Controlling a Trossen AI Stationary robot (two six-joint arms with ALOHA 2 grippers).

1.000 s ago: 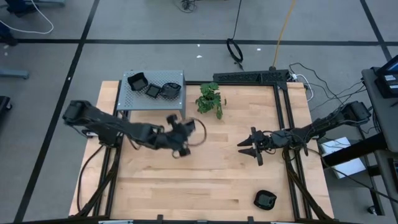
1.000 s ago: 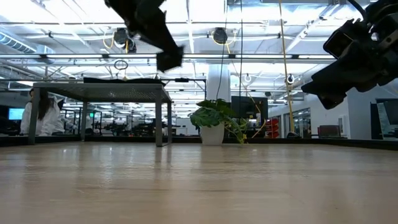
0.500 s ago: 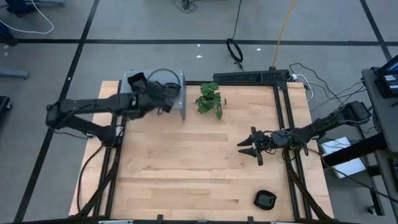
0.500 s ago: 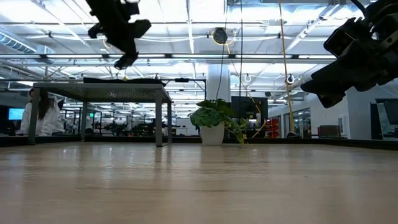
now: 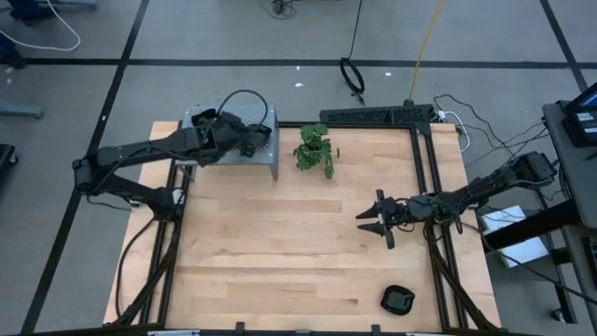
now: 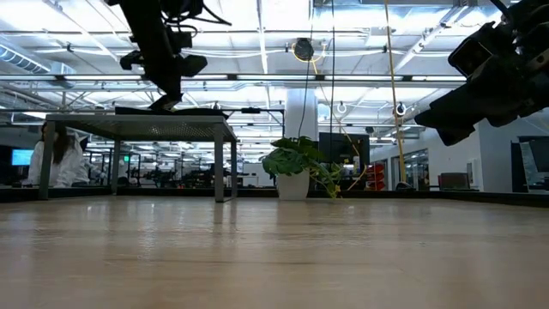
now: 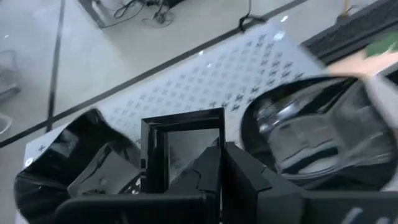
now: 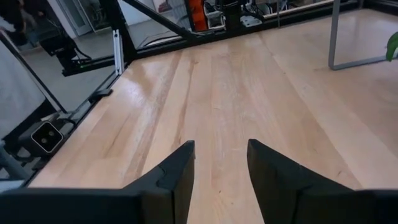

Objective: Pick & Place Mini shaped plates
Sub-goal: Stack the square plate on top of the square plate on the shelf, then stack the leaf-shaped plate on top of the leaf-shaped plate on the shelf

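Left gripper (image 5: pixel 250 138) now over the perforated box (image 5: pixel 266 161), fingers nearly shut on a square plate (image 7: pixel 183 146); right fingers (image 8: pixel 177 171) apart, empty; box-top plates clearest in the wrist view.

Left pincer (image 5: pixel 244 137) hides plates (image 7: pixel 180 143) on box (image 5: pixel 266 159).

We see a wooden table (image 5: pixel 280 252) bearing a grey perforated box (image 5: pixel 270 161), a plant (image 5: pixel 314 149) and one black plate (image 5: pixel 397 300).
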